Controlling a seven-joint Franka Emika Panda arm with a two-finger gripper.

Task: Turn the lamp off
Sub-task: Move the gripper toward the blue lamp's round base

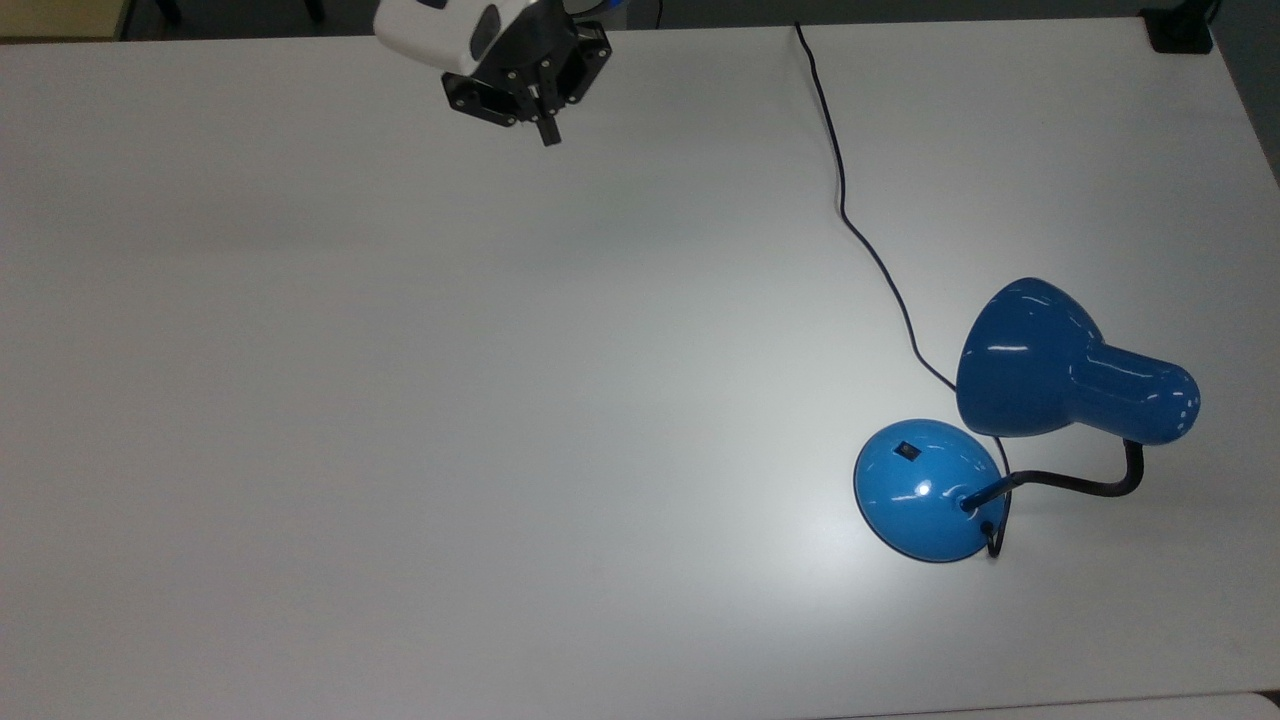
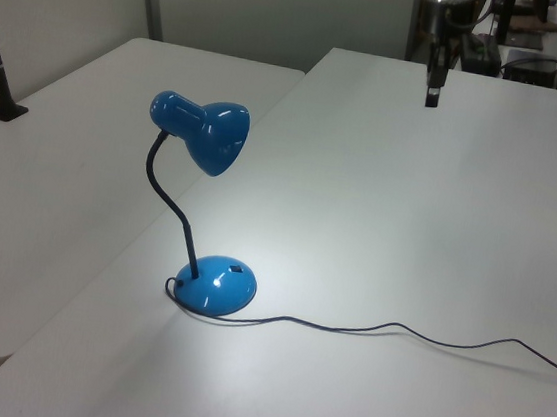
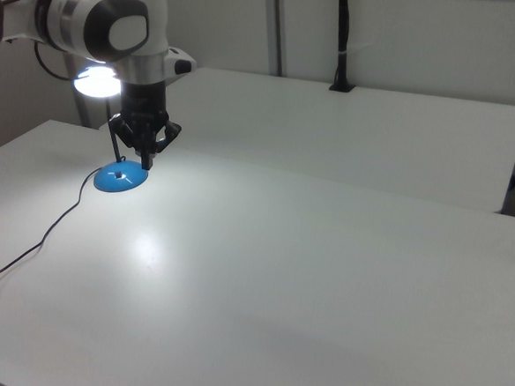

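The blue lamp stands near the top view's lower right, its bell shade (image 1: 1040, 365) on a black gooseneck over the round base (image 1: 925, 495). A small black switch (image 1: 906, 451) sits on the base. The lamp is lit: its bulb (image 3: 97, 80) glows in the right view and a bright patch lies on the table around the base (image 2: 216, 284). My gripper (image 1: 546, 130) hangs above the table at the top view's upper middle, far from the lamp, shut on nothing. It also hangs at the left view's upper right, gripper (image 2: 431, 93), and in front of the base (image 3: 121, 180) in the right view, gripper (image 3: 147, 159).
The lamp's thin black cord (image 1: 845, 215) runs from the base to the table's far edge in the top view. A black clamp (image 1: 1180, 35) sits at that view's upper right corner. A second white table (image 2: 72, 165) adjoins on the left view's left.
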